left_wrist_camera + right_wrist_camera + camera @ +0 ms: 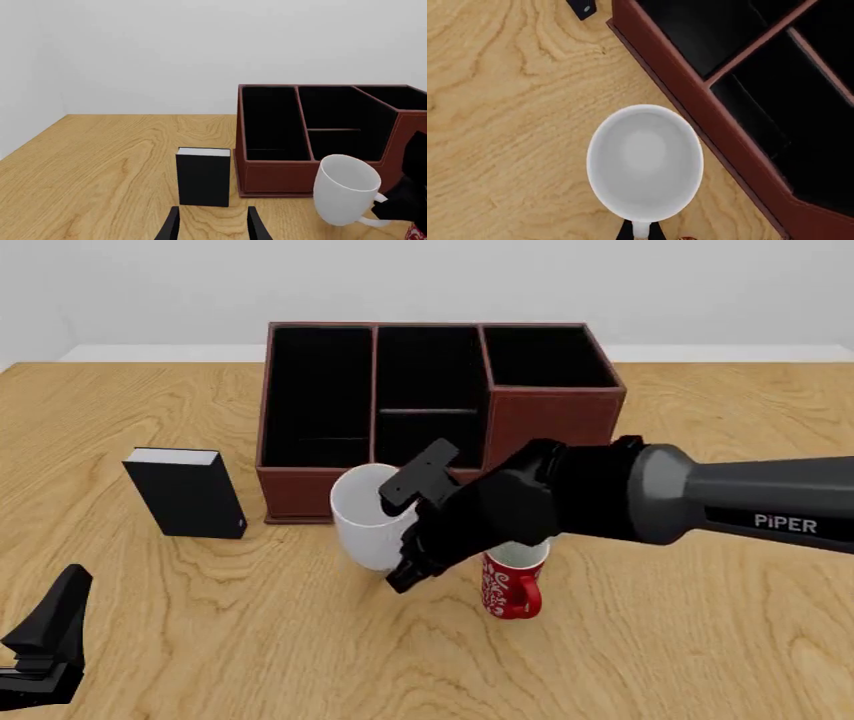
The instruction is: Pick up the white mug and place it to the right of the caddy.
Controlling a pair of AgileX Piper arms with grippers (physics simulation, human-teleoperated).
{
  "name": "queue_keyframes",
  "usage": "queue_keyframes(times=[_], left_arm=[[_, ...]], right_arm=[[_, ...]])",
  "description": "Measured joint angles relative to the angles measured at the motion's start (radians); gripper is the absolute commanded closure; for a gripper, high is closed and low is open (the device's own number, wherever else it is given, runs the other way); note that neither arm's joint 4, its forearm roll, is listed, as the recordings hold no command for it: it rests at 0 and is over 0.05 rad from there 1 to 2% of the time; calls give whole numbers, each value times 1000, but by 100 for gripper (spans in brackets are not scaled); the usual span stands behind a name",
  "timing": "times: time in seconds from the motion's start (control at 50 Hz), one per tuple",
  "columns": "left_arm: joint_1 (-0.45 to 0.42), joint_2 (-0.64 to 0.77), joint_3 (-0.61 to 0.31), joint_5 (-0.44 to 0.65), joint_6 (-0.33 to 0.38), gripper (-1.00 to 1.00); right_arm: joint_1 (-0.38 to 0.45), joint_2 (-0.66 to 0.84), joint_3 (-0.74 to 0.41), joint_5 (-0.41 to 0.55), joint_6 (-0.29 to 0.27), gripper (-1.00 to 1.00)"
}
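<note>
The white mug (363, 525) sits just in front of the caddy (434, 405), near the middle of its front wall and a little tilted, with the right claw (411, 530) clenched on its handle side. From the front view the dark bulk of the right arm covers the mug's right half, so the grip itself is hard to make out there.

The right wrist view settles it: looking straight down into the white mug (645, 162), the handle stub runs back between the two dark fingers (625, 231), which pinch it from either side. That view also shows the caddy's (707, 125) reddish front wall passing close beside the mug's rim, apart from it.

The left wrist view gives the side-on picture: the white mug (343, 190) leans over and looks raised off the table (100, 165), in front of the caddy (280, 177), with the right arm a dark mass at its handle.

Only the front view shows the red mug (513, 585) clearly, standing in front of the caddy's right part, just beside the white mug and partly under the right arm.

The black box (187, 492) stands upright to the left of the caddy. The left claw (212, 224) hangs released, fingers apart, well away from the caddy and facing the black box (203, 176).
</note>
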Motion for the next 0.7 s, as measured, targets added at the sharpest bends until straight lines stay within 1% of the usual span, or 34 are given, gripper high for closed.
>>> queue_keyframes(times=[0.48, 0.7], left_arm=[[0, 0, 0, 0, 0, -100], [0, 0, 0, 0, 0, -100]], right_arm=[[-32, -170, 23, 22, -136, 100], [-55, -257, 30, 35, -182, 100]])
